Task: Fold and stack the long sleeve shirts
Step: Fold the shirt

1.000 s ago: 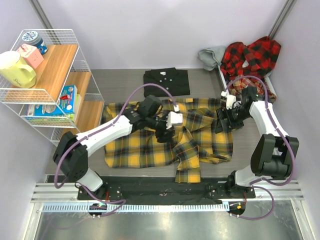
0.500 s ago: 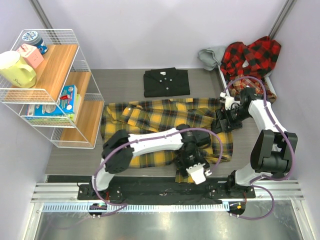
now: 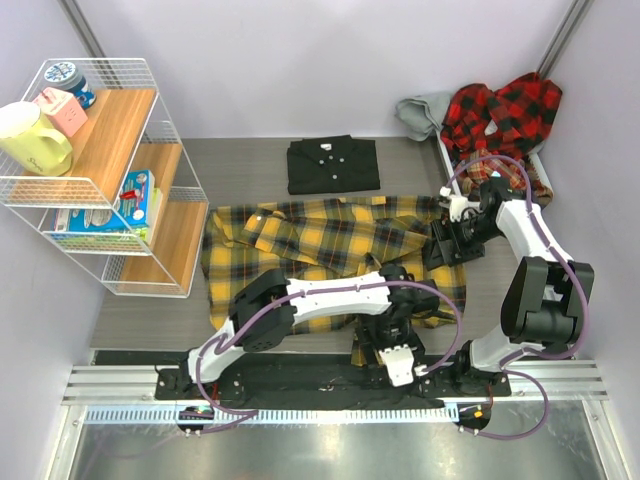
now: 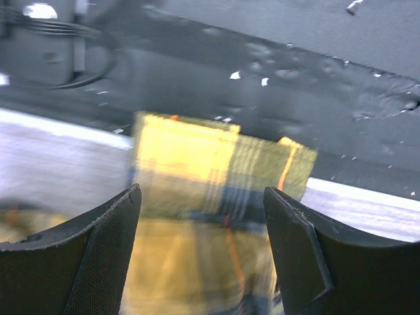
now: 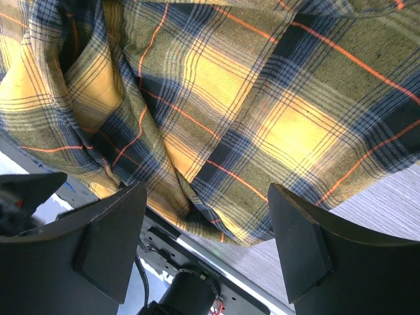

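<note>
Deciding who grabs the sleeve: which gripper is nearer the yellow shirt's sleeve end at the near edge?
Left. The left gripper hangs open right over the sleeve end; the right gripper is open over the shirt's right edge, farther back.

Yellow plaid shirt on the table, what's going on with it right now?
The robot is working on the yellow plaid shirt, spread out. The left gripper hangs open over a sleeve end at the near edge; the right gripper is open above the shirt's right side. Neither grips cloth. A black shirt lies folded behind; red plaid shirts sit heaped at the far right.
</note>
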Controlling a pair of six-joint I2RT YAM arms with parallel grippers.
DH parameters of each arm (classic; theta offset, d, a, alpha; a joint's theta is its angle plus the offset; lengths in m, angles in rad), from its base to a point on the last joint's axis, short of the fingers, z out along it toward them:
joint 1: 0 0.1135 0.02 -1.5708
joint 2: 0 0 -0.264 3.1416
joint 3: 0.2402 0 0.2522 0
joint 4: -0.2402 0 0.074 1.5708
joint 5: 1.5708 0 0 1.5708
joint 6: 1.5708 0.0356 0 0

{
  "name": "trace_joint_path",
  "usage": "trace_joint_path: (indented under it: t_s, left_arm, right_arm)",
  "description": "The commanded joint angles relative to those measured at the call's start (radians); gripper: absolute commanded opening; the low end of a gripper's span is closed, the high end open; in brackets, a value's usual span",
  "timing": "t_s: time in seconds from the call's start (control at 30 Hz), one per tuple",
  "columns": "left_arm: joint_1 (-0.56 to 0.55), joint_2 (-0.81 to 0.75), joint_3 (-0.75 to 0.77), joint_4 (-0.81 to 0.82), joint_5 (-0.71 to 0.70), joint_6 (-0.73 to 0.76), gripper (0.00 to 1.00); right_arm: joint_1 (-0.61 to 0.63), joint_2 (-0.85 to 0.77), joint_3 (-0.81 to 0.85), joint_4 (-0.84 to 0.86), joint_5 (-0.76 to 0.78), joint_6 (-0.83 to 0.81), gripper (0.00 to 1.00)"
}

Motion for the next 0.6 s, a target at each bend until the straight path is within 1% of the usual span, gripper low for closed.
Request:
trace_joint_path:
  t_s: [0.0, 0.13, 0.27, 0.4, 0.47, 0.5, 0.53, 0.57]
  left_arm:
    - [-0.009, -0.065, 0.058, -0.051, 0.025, 0.023, 0.75]
    - [-0.009, -0.011, 0.057, 0.004, 0.019, 0.001, 0.76]
    - [-0.001, 0.045, 0.035, 0.090, -0.018, -0.023, 0.77]
    - [0.002, 0.084, 0.018, 0.123, -0.032, -0.042, 0.76]
    - [0.000, 0.085, 0.003, 0.121, -0.032, -0.046, 0.72]
    - [0.000, 0.082, 0.000, 0.113, -0.030, -0.048, 0.68]
    - [0.000, 0.078, -0.003, 0.107, -0.030, -0.063, 0.53]
    - [0.000, 0.064, -0.009, 0.099, -0.026, -0.065, 0.44]
  right_arm:
    - [-0.003, -0.027, -0.001, 0.009, -0.025, -0.003, 0.80]
    - [-0.008, -0.028, -0.001, 0.012, -0.023, -0.003, 0.80]
    - [-0.011, -0.038, -0.004, 0.010, -0.014, -0.004, 0.82]
    - [-0.014, -0.044, -0.005, 0.010, -0.011, -0.007, 0.83]
    - [-0.014, -0.045, -0.007, 0.010, -0.011, -0.009, 0.83]
    - [-0.014, -0.045, -0.007, 0.010, -0.009, -0.010, 0.83]
    - [-0.016, -0.047, -0.007, 0.010, -0.009, -0.010, 0.83]
    - [-0.016, -0.050, -0.007, 0.010, -0.011, -0.013, 0.83]
